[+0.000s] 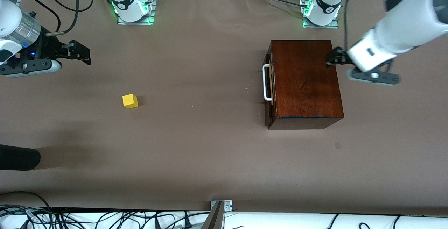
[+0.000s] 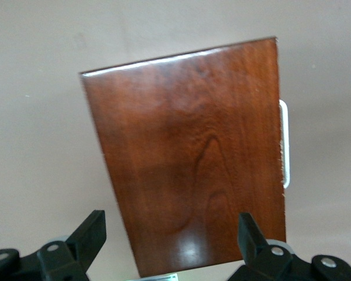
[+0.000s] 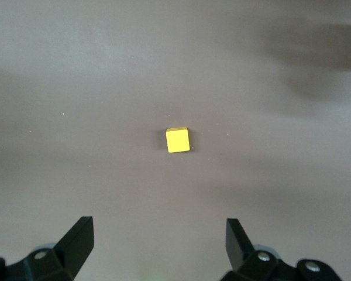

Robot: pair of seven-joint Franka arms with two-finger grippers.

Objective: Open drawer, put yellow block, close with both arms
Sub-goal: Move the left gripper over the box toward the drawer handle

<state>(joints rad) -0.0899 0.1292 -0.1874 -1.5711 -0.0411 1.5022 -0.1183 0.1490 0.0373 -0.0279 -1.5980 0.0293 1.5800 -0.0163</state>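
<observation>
The dark mahogany box [image 1: 308, 82] stands toward the left arm's end of the table. Its drawer front [image 1: 269, 113] sits against the box, the white bar handle [image 1: 266, 82] facing the right arm's end; the pale tray is hidden. The yellow block [image 1: 130, 101] lies alone on the table toward the right arm's end. My left gripper [image 1: 332, 57] is open and empty over the box's edge away from the handle. The left wrist view shows the box top [image 2: 193, 164] and handle [image 2: 285, 143] beyond the open fingers [image 2: 90, 234], the handle off to the right. My right gripper [image 1: 80, 52] is open, empty, in the air; the right wrist view shows the block [image 3: 178, 140].
The brown table cover [image 1: 210, 145] spans the whole view. A black rounded object [image 1: 17, 157] juts in near the front edge at the right arm's end. The arm bases [image 1: 133, 8] [image 1: 320, 10] stand along the edge farthest from the front camera. Cables [image 1: 105, 218] run along the front edge.
</observation>
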